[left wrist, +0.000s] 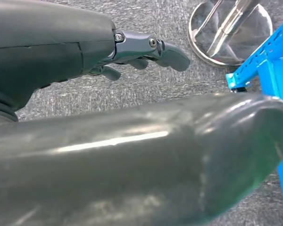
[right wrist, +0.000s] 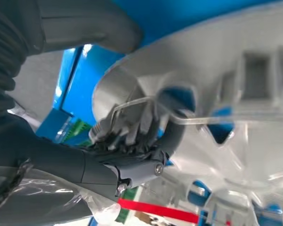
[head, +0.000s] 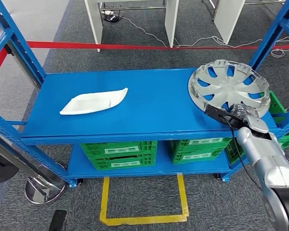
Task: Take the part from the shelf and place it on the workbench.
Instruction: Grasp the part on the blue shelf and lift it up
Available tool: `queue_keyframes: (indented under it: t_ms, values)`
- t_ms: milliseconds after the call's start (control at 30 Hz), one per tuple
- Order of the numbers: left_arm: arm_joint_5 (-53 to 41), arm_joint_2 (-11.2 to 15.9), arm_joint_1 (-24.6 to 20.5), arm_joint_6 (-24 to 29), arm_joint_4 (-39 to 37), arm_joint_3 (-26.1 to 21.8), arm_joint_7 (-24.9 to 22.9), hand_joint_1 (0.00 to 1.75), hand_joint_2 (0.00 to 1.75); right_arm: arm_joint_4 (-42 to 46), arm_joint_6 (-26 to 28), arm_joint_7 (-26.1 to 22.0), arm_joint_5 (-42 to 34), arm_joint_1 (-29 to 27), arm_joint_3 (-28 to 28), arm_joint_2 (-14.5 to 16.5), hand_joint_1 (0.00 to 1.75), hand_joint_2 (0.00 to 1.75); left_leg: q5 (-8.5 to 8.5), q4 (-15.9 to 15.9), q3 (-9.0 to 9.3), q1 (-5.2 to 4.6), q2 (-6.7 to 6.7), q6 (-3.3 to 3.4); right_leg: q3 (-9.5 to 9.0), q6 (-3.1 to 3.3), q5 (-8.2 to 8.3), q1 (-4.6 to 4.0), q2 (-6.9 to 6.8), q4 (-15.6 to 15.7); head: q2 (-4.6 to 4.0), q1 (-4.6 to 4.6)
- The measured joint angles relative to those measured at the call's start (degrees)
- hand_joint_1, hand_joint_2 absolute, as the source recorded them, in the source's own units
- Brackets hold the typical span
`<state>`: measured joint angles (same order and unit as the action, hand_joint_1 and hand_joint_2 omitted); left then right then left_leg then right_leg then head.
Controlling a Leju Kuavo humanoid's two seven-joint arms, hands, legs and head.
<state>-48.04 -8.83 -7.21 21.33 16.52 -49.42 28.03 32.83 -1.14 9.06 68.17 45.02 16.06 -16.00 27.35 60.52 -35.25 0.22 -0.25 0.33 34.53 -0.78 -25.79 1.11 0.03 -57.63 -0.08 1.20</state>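
part: hubcap (head: 228, 85) on the shelf (head: 154, 110) top, 2 o'clock end, far edge tilted up
right hand: right hand (head: 241, 114) at the hubcap's 6 o'clock rim, fingers (right wrist: 140, 127) curled through a spoke hole, gripping
left hand: left hand (left wrist: 147, 49) hangs low over the floor, fingers loosely out, holds nothing
handling: likely light, stiff plastic, slick; rim clips fragile
grip: rim or spoke hole
other: white tray (head: 94, 102) at 10 o'clock

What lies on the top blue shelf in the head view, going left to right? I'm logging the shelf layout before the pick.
White tray-like part → silver wheel cover, with the right hand at its near edge.
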Motion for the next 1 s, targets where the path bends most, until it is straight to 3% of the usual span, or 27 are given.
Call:
queue_keyframes:
  t_ms: [100, 133, 167, 200, 300, 367, 467, 533, 600, 667, 700, 733, 800, 833, 967, 1000]
  values:
    - [0.0, 0.0, 0.1, -0.1, 0.0, 0.0, 0.1, 0.00, 0.00, 1.1, 0.0, -0.8, -0.5, -0.6, 0.2, -0.5, 1.75, 1.75, 4.97, 10.3, -4.63, 0.18, 0.04, -0.55, -0.10, 0.58, -0.03, 0.05, -0.10, 0.1, -0.01, -0.09]
    - [0.0, 0.0, 0.1, -0.1, 0.0, 0.0, 0.2, 0.00, 0.00, 1.4, 0.0, -1.0, -0.6, -0.9, 0.2, -0.6, 1.75, 1.75, 5.84, 13.3, -6.05, 0.21, 0.04, -0.60, -0.12, 0.60, -0.04, 0.02, -0.12, 0.1, -0.01, -0.08]
    - [0.0, 0.0, 0.1, -0.1, 0.0, 0.0, 0.2, 0.00, 0.00, 1.7, 0.0, -1.1, -0.6, -1.2, 0.3, -0.7, 1.75, 1.75, 5.63, 14.4, -6.64, 0.21, 0.04, -0.58, -0.15, 0.60, -0.06, 0.00, -0.13, 0.0, -0.01, -0.07]
    - [0.0, 0.0, 0.1, -0.1, 0.0, 0.0, 0.2, 0.00, 0.00, 1.9, 0.0, -1.2, -0.7, -1.4, 0.4, -0.8, 1.75, 1.75, 4.35, 13.3, -6.17, 0.21, 0.04, -0.47, -0.19, 0.57, -0.08, -0.01, -0.14, 0.0, 0.00, -0.08]
    - [0.0, 0.1, 0.1, -0.1, 0.0, 0.0, 0.3, 0.00, 0.00, 2.6, 0.1, -1.3, -0.8, -1.6, 0.5, -1.2, 1.75, 1.75, -1.03, 2.4, -1.15, 0.11, 0.03, 0.30, -0.31, 0.21, -0.27, -0.14, -0.18, -0.1, 0.01, -0.06]
    - [0.0, 0.1, 0.1, -0.1, 0.0, 0.0, 0.4, 0.00, 0.00, 2.9, 0.1, -1.4, -0.8, -1.6, 0.6, -1.5, 1.75, 1.75, -1.70, -1.4, 0.51, -0.05, 0.00, 0.67, -0.15, -0.36, -0.31, -0.29, -0.30, -0.2, 0.00, -0.01]
    - [0.0, 0.0, 0.1, -0.1, 0.0, 0.0, 0.5, 0.00, 0.00, 3.2, 0.1, -1.4, -0.9, -1.9, 0.6, -1.9, 1.75, 1.75, -1.72, -2.0, 0.59, 0.02, -0.10, 1.32, 0.18, -1.33, -0.62, -0.15, -0.48, -0.3, 0.00, 0.04]
    - [0.0, 0.0, 0.1, -0.1, 0.0, 0.0, 0.5, 0.00, 0.00, 3.3, 0.1, -1.4, -0.9, -2.0, 0.6, -2.3, 1.75, 1.75, -1.95, -2.4, 0.77, 0.25, -0.09, 1.93, 1.95, -1.82, -2.83, -0.04, -0.35, -3.8, 0.00, 0.20]
    - [0.0, 0.1, 0.0, -0.2, 0.0, 0.0, 0.5, 0.00, 0.00, 3.3, 0.1, -1.4, -0.9, -2.2, 0.6, -2.5, 1.75, 1.75, -1.91, -2.4, 0.79, 0.19, -0.09, 2.21, 5.58, -2.10, -6.19, -0.02, -0.24, -11.4, 0.00, 0.32]
    - [0.0, 0.0, 0.1, -0.2, 0.0, 0.0, 0.5, 0.00, 0.00, 3.3, 0.1, -1.4, -0.9, -2.5, 0.7, -2.6, 1.75, 1.75, -1.84, -2.4, 0.82, 0.14, -0.10, 2.30, 8.25, -2.24, -7.30, -0.03, -0.23, -16.4, -0.01, 0.32]
    - [0.0, -0.1, 0.1, -0.2, 0.0, 0.0, 0.5, 0.00, 0.00, 3.3, 0.1, -1.4, -0.9, -2.6, 0.7, -2.6, 1.75, 1.75, -1.78, -2.4, 0.90, 0.13, -0.12, 2.31, 8.11, -2.21, -6.24, -0.03, -0.23, -15.7, -0.01, 0.33]
    - [0.0, -0.1, 0.1, -0.2, 0.0, 0.0, 0.5, 0.00, 0.00, 3.4, 0.1, -1.4, -0.9, -2.6, 0.7, -2.7, 1.75, 1.75, -1.67, -2.4, 1.05, 0.13, -0.16, 2.28, 6.75, -2.13, -4.26, -0.02, -0.24, -12.7, 0.00, 0.33]
    - [0.0, -0.1, 0.1, -0.2, 0.0, 0.0, 0.5, 0.00, 0.00, 3.6, 0.1, -1.4, -0.9, -2.5, 0.7, -2.8, 1.75, 1.75, -1.37, -2.3, 1.30, 0.02, -0.28, 1.96, 2.60, -1.82, -0.69, -0.09, -0.30, -4.5, -0.01, 0.32]
    - [0.0, -0.1, 0.1, -0.2, 0.0, 0.0, 0.5, 0.00, 0.00, 3.8, 0.1, -1.4, -0.9, -2.4, 0.7, -2.9, 1.75, 1.75, -1.28, -2.1, 1.29, -0.08, -0.35, 1.71, 1.03, -1.62, 0.06, -0.17, -0.29, -1.7, 0.00, 0.29]
    - [0.0, -0.1, 0.1, -0.2, 0.0, 0.0, 0.5, 0.00, 0.00, 4.7, 0.1, -1.6, -1.3, -2.5, 1.2, -3.0, 1.75, 1.75, -1.17, -2.0, 1.15, -0.09, -0.44, 0.62, -0.08, -0.55, -0.02, -0.31, -0.20, 0.1, 0.01, 0.26]
    - [0.0, -0.1, 0.1, -0.3, 0.0, 0.0, 0.6, 0.00, 0.00, 5.0, 0.2, -1.6, -1.5, -2.6, 1.4, -3.0, 1.75, 1.75, -0.49, -1.2, 0.84, -0.06, -0.41, 0.32, -0.22, -0.19, 0.03, -0.19, -0.28, 0.2, 0.01, 0.17]
